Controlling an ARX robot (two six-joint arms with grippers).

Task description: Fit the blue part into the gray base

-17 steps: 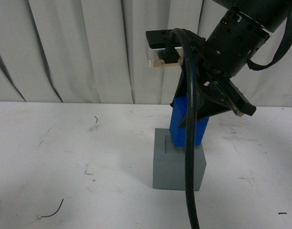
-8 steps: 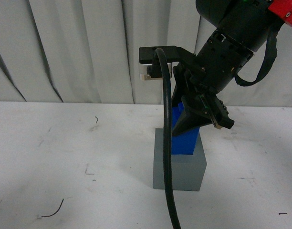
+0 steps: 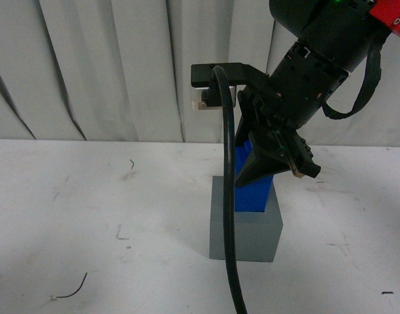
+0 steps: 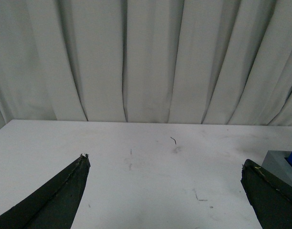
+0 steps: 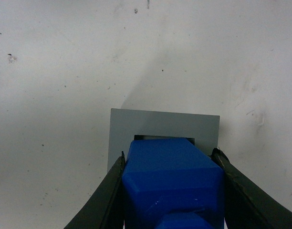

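- One blue part [image 3: 255, 193], one gray base [image 3: 244, 235], two grippers; one black cable [image 3: 227, 216] hangs in front of the base.
- The blue part stands upright with its long axis vertical. Its lower end meets the recess in the base's top face, and its knob end points up toward the wrist.
- How deep it sits in the recess cannot be told.
- The right gripper [image 5: 169, 153] clamps the blue part, one finger on each opposite side, directly above the base.
- The left gripper [image 4: 164, 161] has its fingers spread wide, holds nothing, and is well apart from the base.
- The base rests on the white table [image 3: 89, 209], with a pale curtain [image 3: 108, 65] behind.
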